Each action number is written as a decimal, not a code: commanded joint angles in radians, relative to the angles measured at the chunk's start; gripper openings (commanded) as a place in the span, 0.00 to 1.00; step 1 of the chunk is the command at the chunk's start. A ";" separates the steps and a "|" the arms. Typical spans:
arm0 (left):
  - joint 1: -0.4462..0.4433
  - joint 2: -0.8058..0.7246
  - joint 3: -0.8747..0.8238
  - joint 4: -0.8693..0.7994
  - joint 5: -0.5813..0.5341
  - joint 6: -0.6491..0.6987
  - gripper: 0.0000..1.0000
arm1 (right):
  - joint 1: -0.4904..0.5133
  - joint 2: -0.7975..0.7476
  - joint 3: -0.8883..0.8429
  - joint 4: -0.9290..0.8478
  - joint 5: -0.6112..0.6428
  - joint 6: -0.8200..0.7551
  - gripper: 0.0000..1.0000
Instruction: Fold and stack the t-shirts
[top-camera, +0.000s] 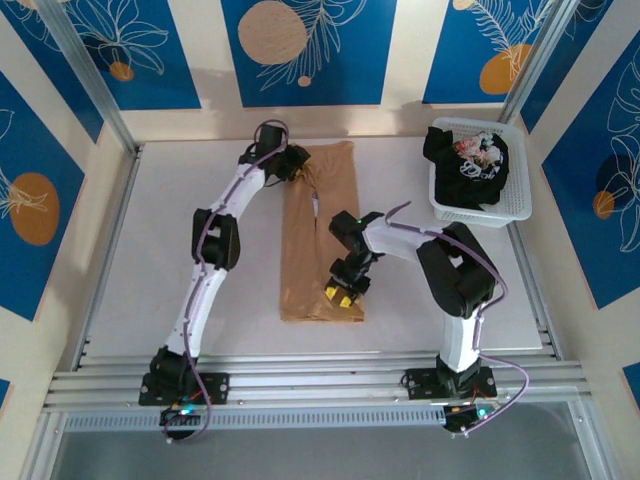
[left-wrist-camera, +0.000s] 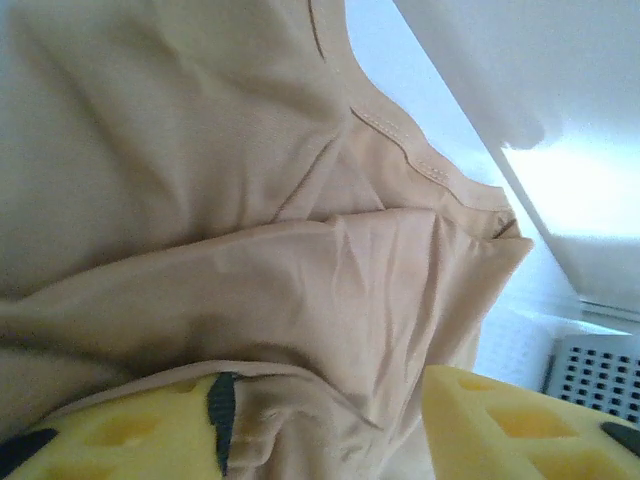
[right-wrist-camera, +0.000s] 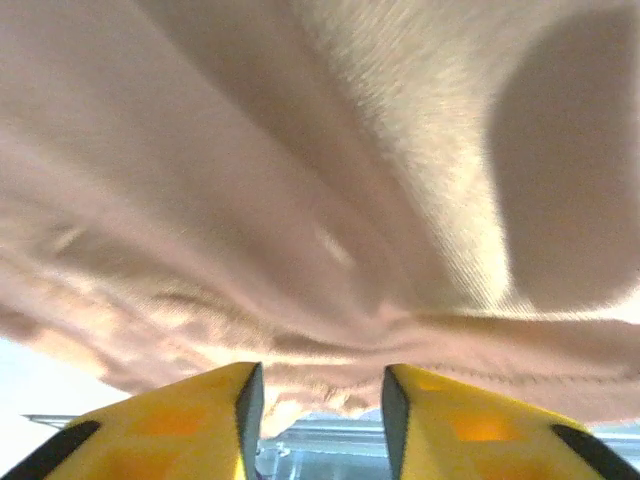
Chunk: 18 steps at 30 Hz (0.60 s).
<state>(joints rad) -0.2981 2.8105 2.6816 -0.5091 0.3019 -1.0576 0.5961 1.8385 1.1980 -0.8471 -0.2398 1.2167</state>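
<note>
T-shirt (top-camera: 318, 250), tan, left claw (left-wrist-camera: 322, 388) parted, right claw (right-wrist-camera: 320, 378) parted, overhead black t-shirt (top-camera: 455, 172) in basket (top-camera: 478, 213)

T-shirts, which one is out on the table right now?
The tan t-shirt, laid out as a long strip; the black t-shirt is bunched in the white basket.

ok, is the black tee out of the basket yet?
No, in the top view the black t-shirt lies bunched inside the white basket at the far right.
</note>
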 joint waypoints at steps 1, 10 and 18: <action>0.026 -0.212 -0.028 -0.158 -0.066 0.117 0.55 | -0.061 -0.109 0.048 -0.105 0.016 -0.006 0.44; 0.014 -0.801 -1.023 -0.245 0.096 0.301 0.48 | -0.290 -0.301 -0.070 -0.090 -0.042 -0.384 0.50; -0.153 -1.112 -1.697 -0.148 0.274 0.279 0.51 | -0.314 -0.254 -0.257 -0.025 -0.219 -0.508 0.52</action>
<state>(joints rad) -0.3874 1.7561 1.0958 -0.6823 0.4618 -0.7753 0.2794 1.5574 0.9871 -0.8883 -0.3428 0.7876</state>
